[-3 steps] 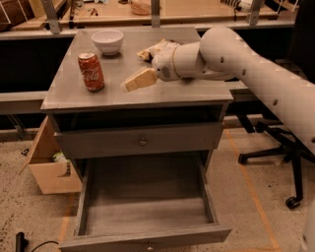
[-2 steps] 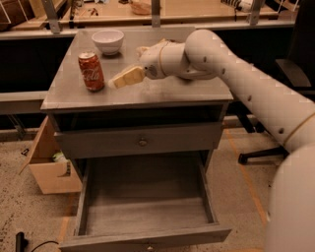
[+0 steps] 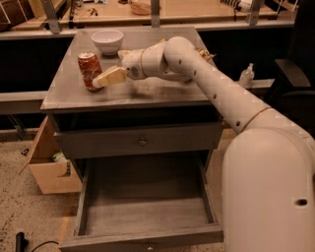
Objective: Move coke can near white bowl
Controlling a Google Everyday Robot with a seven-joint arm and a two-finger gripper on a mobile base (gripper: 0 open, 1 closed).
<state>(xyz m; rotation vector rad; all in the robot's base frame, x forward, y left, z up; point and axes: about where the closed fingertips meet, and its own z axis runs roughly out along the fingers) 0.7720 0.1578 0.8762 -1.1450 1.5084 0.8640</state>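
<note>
The red coke can [image 3: 88, 68] stands upright on the left part of the grey cabinet top [image 3: 147, 96]. The white bowl [image 3: 107, 41] sits behind it near the back edge, a short gap away. My gripper [image 3: 102, 80] reaches in from the right at can height, and its tan tip is at the can's lower right side. I cannot tell whether it touches the can. My white arm crosses the middle of the top and hides most of a tan snack bag [image 3: 204, 53] at the back right.
The cabinet's lower drawer [image 3: 147, 211] is pulled wide open at the front. A cardboard box [image 3: 49, 172] stands on the floor at the left. A small bottle [image 3: 247, 75] and a dark chair [image 3: 295, 74] are at the right. A workbench [image 3: 197, 12] runs behind.
My arm has swung left across the cabinet top. The gripper has gone from mid-table to right beside the coke can. The can and the bowl have not moved.
</note>
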